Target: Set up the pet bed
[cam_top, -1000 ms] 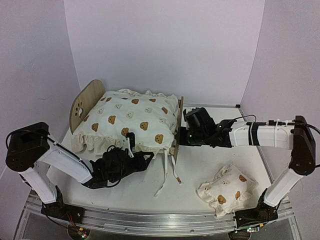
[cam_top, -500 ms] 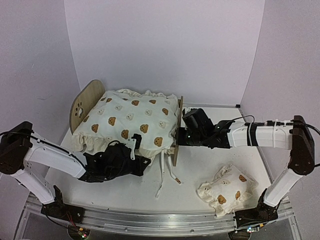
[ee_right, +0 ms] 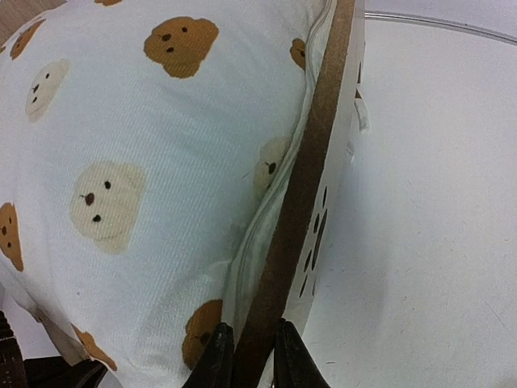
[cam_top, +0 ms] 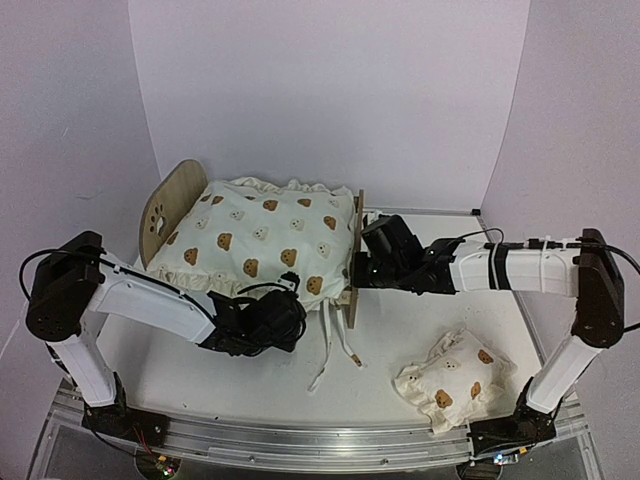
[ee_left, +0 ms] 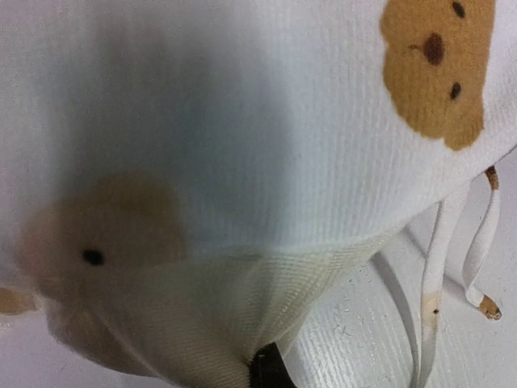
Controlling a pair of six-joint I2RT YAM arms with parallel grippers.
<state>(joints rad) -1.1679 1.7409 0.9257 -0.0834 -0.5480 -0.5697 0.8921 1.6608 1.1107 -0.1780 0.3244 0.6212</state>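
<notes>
The bear-print cushion (cam_top: pixel 260 240) is hiding the base of the pet bed (cam_top: pixel 163 215), which is standing at the far left-centre of the table (cam_top: pixel 420 325). The left arm is reaching low along the table. The left gripper (cam_top: pixel 284 318) is in plain view at the cushion's near edge, jaws pinching bunched cushion fabric. Loose ties (cam_top: pixel 330 350) are trailing just beside it. The right arm is stretching leftward, with the right gripper (ee_right: pixel 247 360) narrowly clamping the bed's footboard (ee_right: pixel 303 202). A small bear-print pillow (cam_top: pixel 448 382) is lying well apart, near the right arm's base.

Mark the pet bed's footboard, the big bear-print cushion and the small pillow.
pet bed's footboard (ee_right: pixel 295 202), right wrist view, top wooden edge.
bear-print cushion (cam_top: pixel 265 225), top view, upper face.
small pillow (cam_top: pixel 450 383), top view, its middle.
</notes>
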